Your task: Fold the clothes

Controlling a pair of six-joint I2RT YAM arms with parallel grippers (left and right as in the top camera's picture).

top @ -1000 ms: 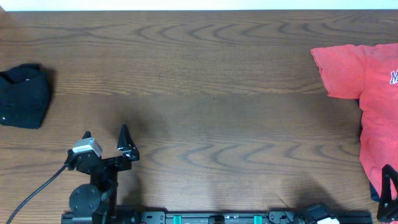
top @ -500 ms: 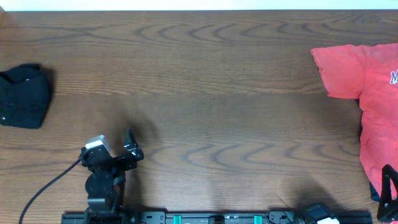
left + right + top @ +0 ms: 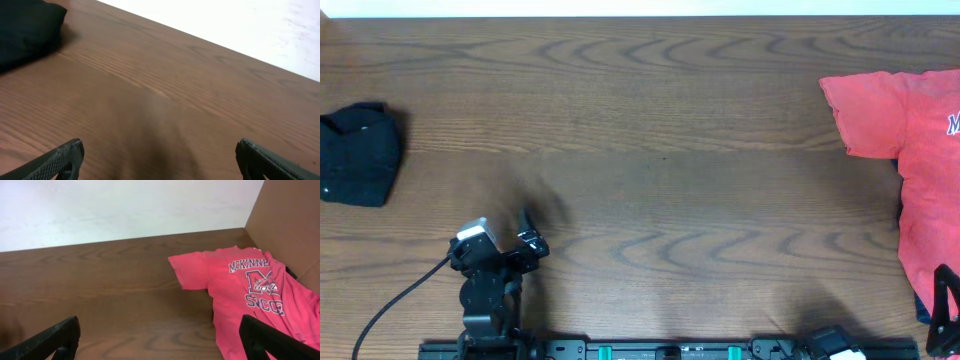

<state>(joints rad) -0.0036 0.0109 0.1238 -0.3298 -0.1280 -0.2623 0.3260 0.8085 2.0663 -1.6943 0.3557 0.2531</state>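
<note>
The clothes [image 3: 358,155] lie as a small black bundle at the table's far left edge; the left wrist view catches them at its top left corner [image 3: 25,27]. My left gripper [image 3: 498,235] hovers near the front edge, to the right of the bundle and nearer the front, well apart from it. It stands open over bare wood [image 3: 160,160], with nothing between its fingers. My right gripper [image 3: 948,300] sits at the front right corner, partly out of frame. It is open too [image 3: 160,342], and its right finger [image 3: 272,340] overlaps the red shirt in view.
A red-orange T-shirt [image 3: 910,140] with lettering [image 3: 250,285] is spread at the right edge. A brown cardboard wall [image 3: 290,220] rises behind it on the right. The arms' base rail [image 3: 670,350] runs along the front edge.
The left arm sank toward the table and turned slightly during the first half second, then held. The right arm and both garments stayed put.
</note>
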